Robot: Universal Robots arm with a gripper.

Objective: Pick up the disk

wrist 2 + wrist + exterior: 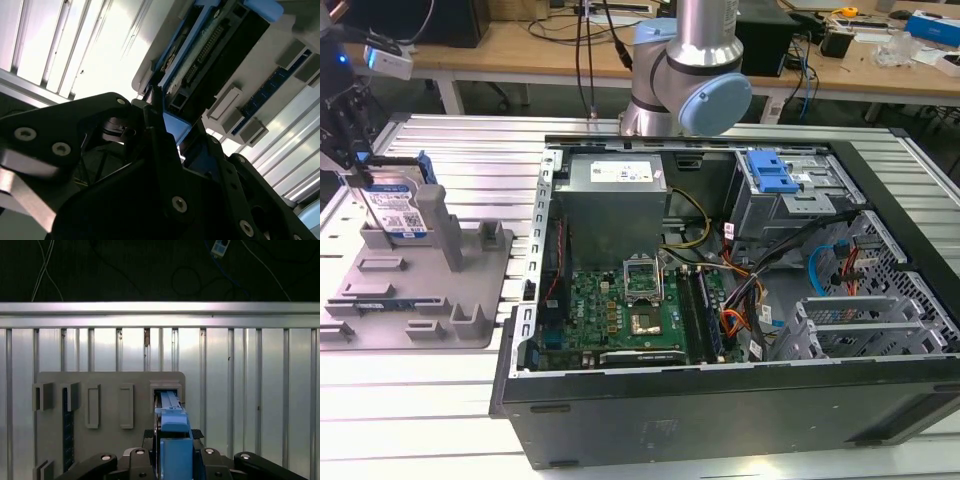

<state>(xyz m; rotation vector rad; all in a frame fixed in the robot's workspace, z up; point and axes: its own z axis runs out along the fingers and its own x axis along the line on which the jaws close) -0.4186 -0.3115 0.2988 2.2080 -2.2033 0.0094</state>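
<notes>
Clamping the disk (396,208) by its blue-railed upper edge, the gripper (358,172) holds it upright in the grey fixture (485,300), at the exterior view's left of the open computer case (720,420).

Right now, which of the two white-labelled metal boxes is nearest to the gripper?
The disk, upright in the grey fixture at the gripper; the big power supply sits inside the computer case.

The disk (395,208) is silver, with a white and blue label and blue strips on its sides. The claw (173,450) is black. The stand (485,265) is plain grey. The tabletop (470,150) is shiny silver with long stripes. The computer (720,420) is black, with a green board (620,305) and a bright blue bracket (770,172) inside.
</notes>
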